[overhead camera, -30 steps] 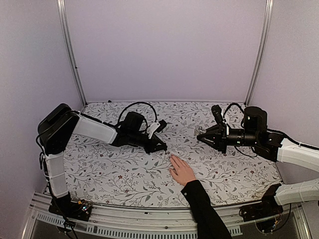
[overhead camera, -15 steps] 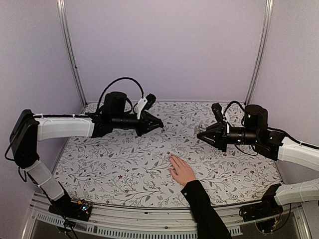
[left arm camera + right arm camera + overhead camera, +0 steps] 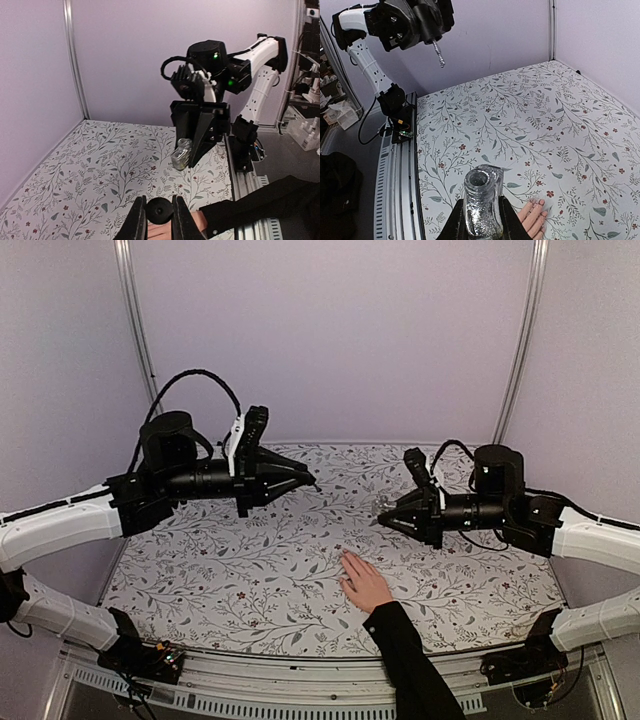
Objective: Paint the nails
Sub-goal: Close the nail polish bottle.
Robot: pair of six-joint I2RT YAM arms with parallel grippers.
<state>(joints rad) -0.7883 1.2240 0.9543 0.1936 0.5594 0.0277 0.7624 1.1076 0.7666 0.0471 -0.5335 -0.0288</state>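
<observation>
A light-skinned hand (image 3: 365, 583) with a black sleeve (image 3: 410, 665) lies flat on the floral table, fingers pointing away. Its nails (image 3: 541, 201) show small and pinkish in the right wrist view. My left gripper (image 3: 305, 478) hangs high above the table's left-middle, shut on the black brush cap (image 3: 160, 211). The brush (image 3: 438, 54) points down from it. My right gripper (image 3: 385, 517) is shut on an open glitter polish bottle (image 3: 481, 205), held above the table just right of and beyond the hand. The bottle also shows in the left wrist view (image 3: 181, 154).
The floral table cover (image 3: 230, 560) spans the whole work area, with lilac walls on three sides. A metal rail (image 3: 250, 680) runs along the near edge. The black sleeve crosses the near edge right of centre.
My left arm has lifted from low beside the hand's fingertips, up and back to the left, carrying the brush cap. My right gripper with the bottle has shifted slightly left.
</observation>
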